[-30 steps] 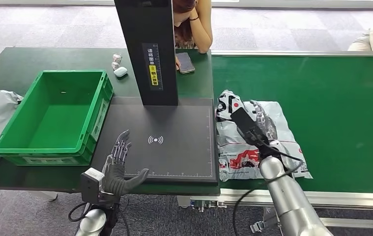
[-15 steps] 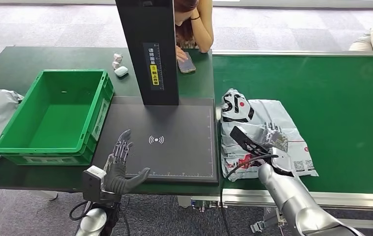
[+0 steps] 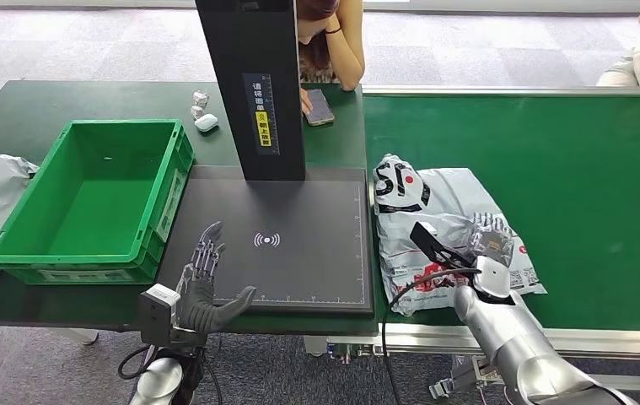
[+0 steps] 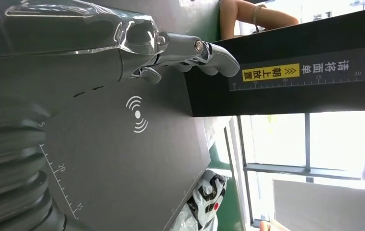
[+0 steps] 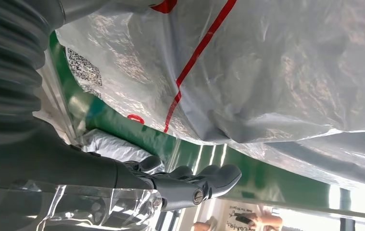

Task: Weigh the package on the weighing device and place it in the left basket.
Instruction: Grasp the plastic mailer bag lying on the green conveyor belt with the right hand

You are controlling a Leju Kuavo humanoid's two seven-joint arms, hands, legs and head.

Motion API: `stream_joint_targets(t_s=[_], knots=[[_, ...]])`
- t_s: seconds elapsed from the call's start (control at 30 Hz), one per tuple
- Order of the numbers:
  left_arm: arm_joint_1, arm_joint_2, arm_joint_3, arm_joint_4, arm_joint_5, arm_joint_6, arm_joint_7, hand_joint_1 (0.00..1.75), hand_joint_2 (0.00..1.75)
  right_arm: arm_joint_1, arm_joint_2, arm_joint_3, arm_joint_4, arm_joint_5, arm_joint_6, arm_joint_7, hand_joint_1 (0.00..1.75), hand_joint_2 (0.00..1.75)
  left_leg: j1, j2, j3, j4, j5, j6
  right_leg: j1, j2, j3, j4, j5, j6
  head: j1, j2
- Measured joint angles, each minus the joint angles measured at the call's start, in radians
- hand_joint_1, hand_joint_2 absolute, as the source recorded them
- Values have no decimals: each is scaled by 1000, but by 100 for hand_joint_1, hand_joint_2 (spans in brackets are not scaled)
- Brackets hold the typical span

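Right hand (image 3: pixel 478 250) lies on the grey package (image 3: pixel 451 232) on the green conveyor (image 3: pixel 586 177); it does not grip.

Left hand (image 3: pixel 207 283) hovers spread and empty over the black scale's (image 3: pixel 299 253) near edge, unmoved. My right wrist view adds what the head view lacks: fingers (image 5: pixel 204 180) extended beside the crinkled plastic. Since a second ago, the right hand has drawn nearer along the package. Farther left sits the green basket (image 3: pixel 13 228); beyond the scale, a person's arm (image 3: pixel 346 42) rests.
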Motion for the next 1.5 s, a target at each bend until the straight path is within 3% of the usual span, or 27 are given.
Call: stream_joint_targets(t_s=[0.17, 0.23, 0.33, 0.47, 0.5, 0.7, 0.97, 1.3, 1.5], knots=[[-1, 0, 0, 0, 2, 0, 0, 0, 175, -2, -1, -1, 7, -5, 42, -3, 0, 175, 0, 0, 0, 0, 0, 0, 0, 0, 0, 0, 0, 0, 0, 0], [-4, 0, -1, 1, 6, 0, 0, 0, 175, -4, -1, -9, 17, -30, 139, -31, 0, 175, 0, 0, 0, 0, 0, 0, 0, 0, 0, 0, 0, 0, 0, 0], [-18, 1, -5, 10, 17, 0, -3, 0, 175, -13, -1, -51, 44, -117, 335, -160, 7, 175, 0, 0, 1, 0, 0, 0, 0, 0, 0, -1, 0, 0, 0, 0], [-33, 4, -7, 27, 23, -1, -6, 0, 175, -28, -3, -103, 79, -181, 479, -281, 167, 175, 0, 3, 2, 0, 0, 0, 0, 2, 1, -1, 1, 0, 0, 0], [-35, 4, -8, 29, 23, 0, -6, 0, 175, -32, -3, -111, 86, -186, 497, -293, 175, 175, 0, 4, 3, 0, 0, 0, 0, 3, 2, -1, 1, 0, 0, 0], [-39, 10, -10, 39, 23, 5, -4, 0, 175, -56, -7, -138, 104, -212, 578, -349, 175, 175, 0, 5, 6, 0, -1, 0, 1, 5, 3, -1, 1, 0, 0, 0], [-39, 23, -17, 50, 25, 16, -2, 0, 175, -61, -9, -144, 106, -237, 611, -405, 175, 175, 1, 5, 8, 0, -1, -1, 2, 5, 5, -1, 1, -1, 0, 0], [-26, 30, -17, 50, 29, 41, -1, 0, 175, -49, 3, -145, 105, -283, 473, -420, 175, 175, 1, 5, 8, 0, -2, -2, 2, 5, 7, -1, 1, -1, 0, 0], [-6, 36, -17, 40, 30, 48, 0, 0, 175, -30, 22, -171, 97, -366, 367, -471, 175, 175, 1, 5, 7, 0, 0, -1, 2, 5, 6, -1, 2, -1, 0, 0]])
